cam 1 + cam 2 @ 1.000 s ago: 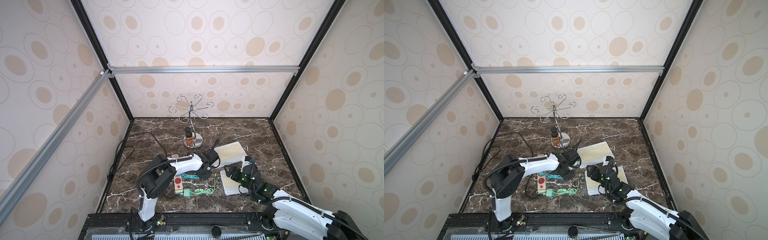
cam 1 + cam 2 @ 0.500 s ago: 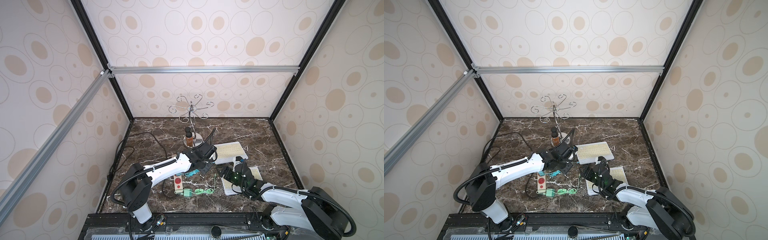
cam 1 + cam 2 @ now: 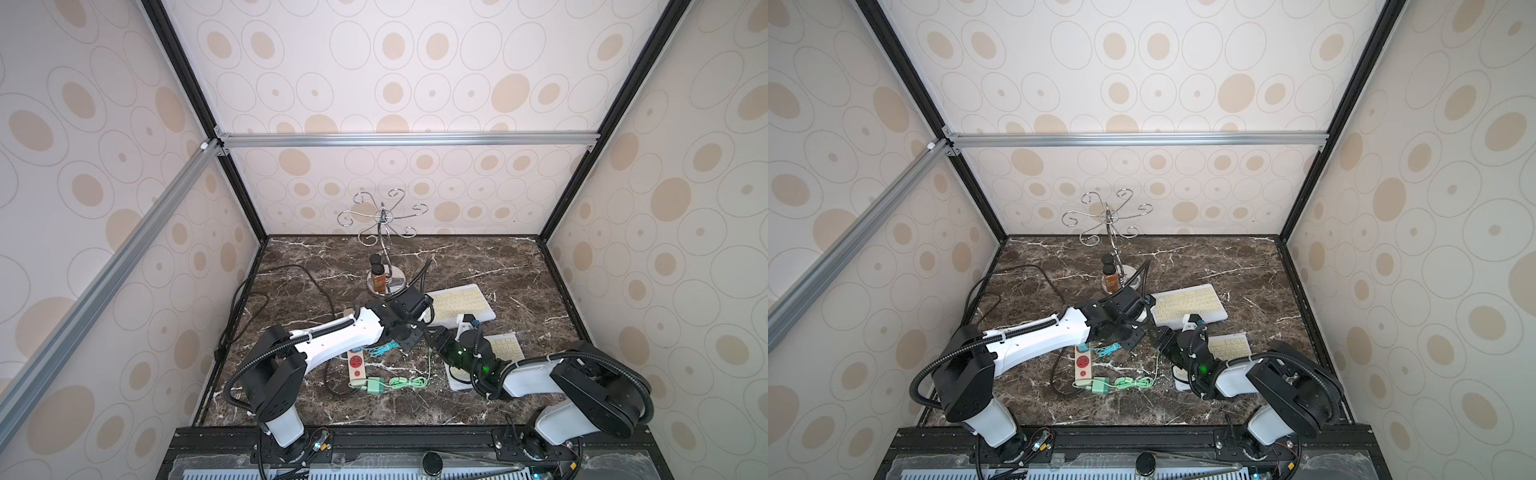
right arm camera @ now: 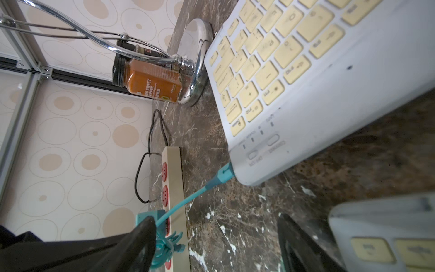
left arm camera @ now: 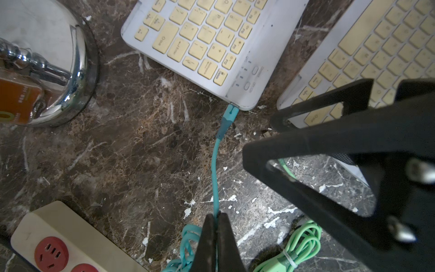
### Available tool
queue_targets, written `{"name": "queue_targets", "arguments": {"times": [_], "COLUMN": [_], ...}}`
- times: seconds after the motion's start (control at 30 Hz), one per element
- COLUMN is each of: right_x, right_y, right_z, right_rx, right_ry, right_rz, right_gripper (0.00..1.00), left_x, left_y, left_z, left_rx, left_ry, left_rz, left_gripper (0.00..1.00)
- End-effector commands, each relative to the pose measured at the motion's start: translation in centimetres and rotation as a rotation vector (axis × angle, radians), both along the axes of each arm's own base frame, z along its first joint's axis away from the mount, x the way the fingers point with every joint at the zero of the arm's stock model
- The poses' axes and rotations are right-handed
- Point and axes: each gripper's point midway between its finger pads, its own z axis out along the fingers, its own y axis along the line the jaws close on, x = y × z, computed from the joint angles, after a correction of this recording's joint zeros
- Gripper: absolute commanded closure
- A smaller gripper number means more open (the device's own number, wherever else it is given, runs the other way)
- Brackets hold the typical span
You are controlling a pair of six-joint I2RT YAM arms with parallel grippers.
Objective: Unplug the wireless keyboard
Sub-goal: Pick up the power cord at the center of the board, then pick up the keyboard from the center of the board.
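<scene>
**Left wrist view.** The left gripper (image 5: 215, 217), jaws pressed together on the thin teal charging cable (image 5: 214, 169), clamps it partway along its run over the dark brown marble worktop (image 5: 117, 153). The cable's teal plug (image 5: 230, 113) is seated in the corner port of the white wireless keyboard with cream-yellow keys (image 5: 200, 35). This keyboard lies flat beside a second, similar keyboard (image 5: 376, 47). A cream power strip with red sockets (image 5: 58, 237) lies nearby.

**Right wrist view.** The right gripper (image 4: 215, 217), jaws apart and holding nothing, stands near the same plugged corner.
</scene>
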Motion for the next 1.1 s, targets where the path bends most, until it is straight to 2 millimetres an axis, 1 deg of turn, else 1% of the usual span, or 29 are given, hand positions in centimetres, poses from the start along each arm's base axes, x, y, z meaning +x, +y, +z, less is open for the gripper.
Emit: {"name": "queue_targets", "arguments": {"times": [0.0, 0.1, 0.2, 0.27, 0.33, 0.4, 0.57, 0.67, 0.83, 0.97, 1.03, 1.07], "right_x": [0.5, 1.0, 1.6, 2.1, 2.6, 3.0, 3.8, 4.1, 4.4, 4.8, 5.0, 5.1], "right_y": [0.3, 0.8, 1.3, 1.3, 1.3, 1.2, 0.3, -0.5, -1.7, -1.7, -1.6, -1.7], "right_z": [0.8, 1.0, 0.7, 0.1, 0.1, 0.1, -1.3, -1.2, -0.9, -0.6, -0.8, -0.8], "right_rx": [0.109, 0.154, 0.178, 0.190, 0.214, 0.239, 0.207, 0.195, 0.178, 0.172, 0.169, 0.165], "right_ry": [-0.001, -0.011, -0.008, -0.002, -0.025, -0.050, -0.042, -0.056, -0.082, -0.098, -0.099, -0.099], "right_rz": [-0.049, -0.052, -0.064, -0.088, -0.106, -0.128, -0.199, -0.239, -0.293, -0.302, -0.306, -0.311], "right_gripper": [0.17, 0.18, 0.20, 0.26, 0.31, 0.33, 0.33, 0.33, 0.36, 0.45, 0.54, 0.62], "left_x": [0.1, 0.0, -0.1, -0.2, -0.4, -0.4, -0.6, -0.6, -0.9, -0.9, -1.0, -1.0], "left_y": [-0.1, -0.3, -0.5, -0.5, -0.5, -0.6, -0.5, -0.6, -0.6, -0.5, -0.5, -0.5], "left_z": [0.4, 0.5, 0.8, 0.8, 0.8, 0.8, 0.9, 1.1, 1.4, 1.7, 1.8, 1.9], "left_rx": [-0.013, -0.023, -0.038, -0.044, -0.047, -0.049, -0.055, -0.063, -0.075, -0.085, -0.092, -0.093], "left_ry": [-0.008, -0.004, -0.003, -0.001, 0.003, 0.005, 0.003, 0.007, 0.004, -0.003, -0.006, -0.007], "left_rz": [-0.018, -0.023, -0.030, -0.034, -0.037, -0.038, -0.044, -0.045, -0.049, -0.047, -0.048, -0.048], "left_gripper": [1.00, 1.00, 1.00, 1.00, 1.00, 1.00, 1.00, 1.00, 1.00, 1.00, 1.00, 1.00]}}
